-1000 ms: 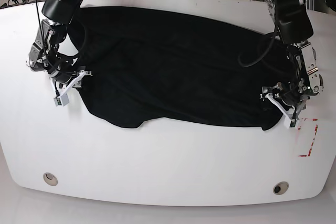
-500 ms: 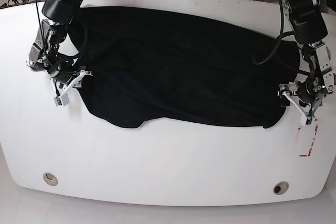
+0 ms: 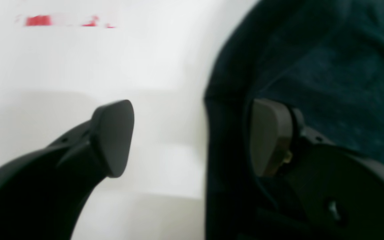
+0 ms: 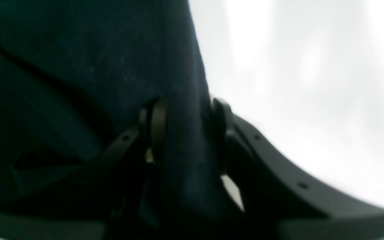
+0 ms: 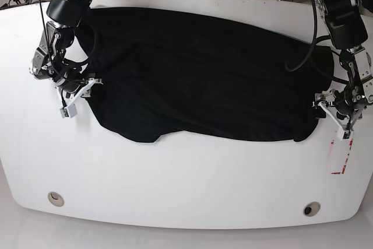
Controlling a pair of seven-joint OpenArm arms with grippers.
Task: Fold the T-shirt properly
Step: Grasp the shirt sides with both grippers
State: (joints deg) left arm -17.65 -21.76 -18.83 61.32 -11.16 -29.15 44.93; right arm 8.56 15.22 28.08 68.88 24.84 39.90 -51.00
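A black T-shirt (image 5: 198, 74) lies spread across the far half of a white table (image 5: 175, 185), its folds and seams nearly lost in the dark cloth; sleeves and collar cannot be picked out from the base view. At the shirt's edge on the base view's left, the right gripper (image 4: 185, 133) pinches a fold of the fabric, its fingers narrowly parted with cloth filling the gap; the wrist view there is dim and blurred, and the lower finger parts merge into shadow. At the shirt's opposite edge, the left gripper (image 3: 192, 136) stands wide apart and holds nothing: one finger (image 3: 113, 136) hangs over bare table, the other over the shirt's hem, with the cloth edge running between them. That view is soft too, smearing the red tape marks (image 5: 344, 155) beside the shirt's corner. Two round grommets (image 5: 56, 198) sit in the table's near edge, well clear of the shirt. Beyond the table's far edge, cables and a strip of carpet are cut off by the frame.
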